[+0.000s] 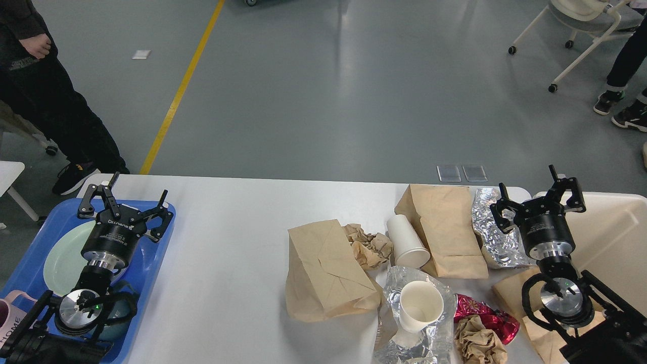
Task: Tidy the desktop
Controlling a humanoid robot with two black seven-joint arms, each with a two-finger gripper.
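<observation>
The white desktop (227,253) carries litter on its right half. A brown paper bag (323,270) lies near the middle, with crumpled brown paper (368,245) beside it. A tipped white paper cup (406,241) rests against a second paper bag (445,230). Another cup (419,306) sits on silver foil (412,328). A foil wrapper (498,235) lies at the right edge. My right gripper (538,199) hangs open above that wrapper's far end, holding nothing. My left gripper (124,202) is open over the blue tray (151,263).
The blue tray holds a pale green plate (60,258) and a pink mug (12,318). A beige bin (619,237) stands off the table's right end. Red foil (485,316) and a brown paper wad (477,344) lie near the front. People and a chair stand beyond.
</observation>
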